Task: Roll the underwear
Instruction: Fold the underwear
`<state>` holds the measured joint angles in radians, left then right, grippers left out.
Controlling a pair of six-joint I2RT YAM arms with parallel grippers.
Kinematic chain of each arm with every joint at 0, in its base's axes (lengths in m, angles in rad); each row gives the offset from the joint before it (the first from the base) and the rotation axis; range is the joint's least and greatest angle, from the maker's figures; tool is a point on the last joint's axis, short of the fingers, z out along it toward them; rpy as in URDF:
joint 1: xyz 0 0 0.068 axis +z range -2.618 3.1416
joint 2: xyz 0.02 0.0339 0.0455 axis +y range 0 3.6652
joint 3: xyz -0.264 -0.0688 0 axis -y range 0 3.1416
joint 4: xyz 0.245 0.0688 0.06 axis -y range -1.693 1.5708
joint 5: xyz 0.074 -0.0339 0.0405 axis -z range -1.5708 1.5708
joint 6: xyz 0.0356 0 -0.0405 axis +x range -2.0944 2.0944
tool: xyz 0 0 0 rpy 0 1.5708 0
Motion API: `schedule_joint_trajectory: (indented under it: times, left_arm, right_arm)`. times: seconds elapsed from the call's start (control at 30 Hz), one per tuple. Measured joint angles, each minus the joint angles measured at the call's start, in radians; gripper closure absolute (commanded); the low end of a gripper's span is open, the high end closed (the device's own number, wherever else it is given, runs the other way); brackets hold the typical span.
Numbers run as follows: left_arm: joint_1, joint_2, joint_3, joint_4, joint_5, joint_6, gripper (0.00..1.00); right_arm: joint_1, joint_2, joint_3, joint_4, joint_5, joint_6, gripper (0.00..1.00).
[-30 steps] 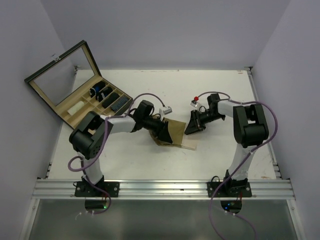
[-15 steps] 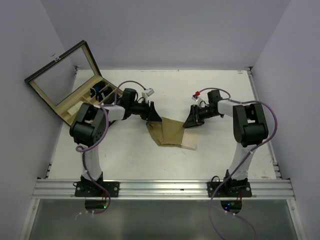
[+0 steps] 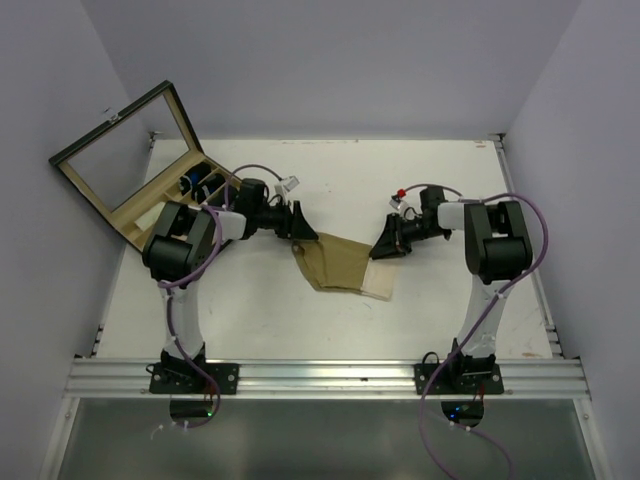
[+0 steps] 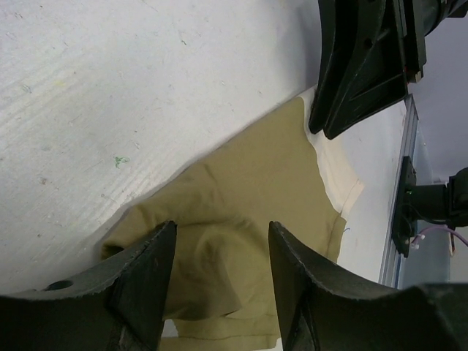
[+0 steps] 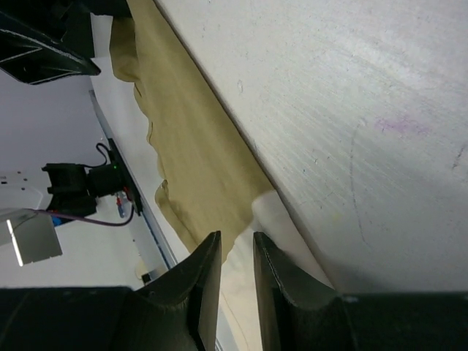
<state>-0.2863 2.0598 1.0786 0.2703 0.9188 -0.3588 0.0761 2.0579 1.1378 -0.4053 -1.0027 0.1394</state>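
Observation:
The underwear [image 3: 343, 267] lies flat near the table's middle, olive-tan with a cream band [image 3: 380, 282] along its right side. My left gripper [image 3: 303, 226] is low at its far left corner. In the left wrist view the left gripper [image 4: 221, 235] is open, and a soft fold of the underwear [image 4: 248, 175] shows between the fingers. My right gripper [image 3: 382, 249] is at the far right corner. Its jaws [image 5: 235, 238] stand a narrow gap apart, open, above the cream band [image 5: 281, 230], with nothing pinched.
An open wooden organizer box [image 3: 160, 222] with a glass lid [image 3: 120, 145] stands at the back left, with dark rolled items [image 3: 212, 190] in its compartments. A metal rail [image 3: 320, 377] runs along the near edge. Walls close in on the left, back and right.
My left gripper has pulled back from over the underwear to its far left corner. The cloth now lies flatter. The right gripper has shifted only slightly.

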Motion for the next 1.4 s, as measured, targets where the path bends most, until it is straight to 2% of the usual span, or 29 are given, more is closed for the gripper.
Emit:
schedule_joint_trajectory:
  times: [0.17, 0.27, 0.4, 0.53, 0.63, 0.83, 1.0, 1.13, 1.4]
  left_arm:
    - [0.003, -0.034, -0.01, -0.03, 0.028, 0.018, 0.4]
    - [-0.004, -0.116, -0.011, -0.105, 0.036, 0.094, 0.44]
    - [-0.082, -0.285, -0.015, -0.241, -0.02, 0.324, 0.46]
    - [-0.26, -0.44, -0.064, -0.341, -0.141, 0.621, 0.53]
    - [-0.358, -0.48, -0.116, -0.402, -0.236, 0.823, 0.59]
    - [-0.396, -0.482, -0.205, -0.492, -0.38, 1.167, 0.59]
    - [-0.432, -0.505, -0.231, -0.543, -0.413, 1.392, 0.58]
    - [-0.461, -0.515, -0.231, -0.558, -0.412, 1.478, 0.58]
    - [-0.502, -0.458, -0.228, -0.557, -0.407, 1.471, 0.58]
  right_arm:
    - [0.0, -0.068, 0.002, -0.077, 0.005, -0.052, 0.71]
    - [0.006, -0.157, 0.012, -0.155, 0.005, -0.129, 0.72]
    - [0.053, -0.259, 0.013, -0.251, 0.026, -0.25, 0.75]
    - [0.133, -0.273, 0.012, -0.305, 0.06, -0.312, 0.75]
    - [0.188, -0.269, 0.019, -0.309, 0.087, -0.315, 0.75]
    - [0.269, -0.172, 0.107, -0.246, 0.097, -0.273, 0.75]
    - [0.305, -0.09, 0.106, -0.195, 0.116, -0.243, 0.76]
    - [0.32, -0.056, 0.098, -0.179, 0.143, -0.236, 0.76]
    - [0.324, -0.023, 0.101, -0.194, 0.163, -0.244, 0.73]
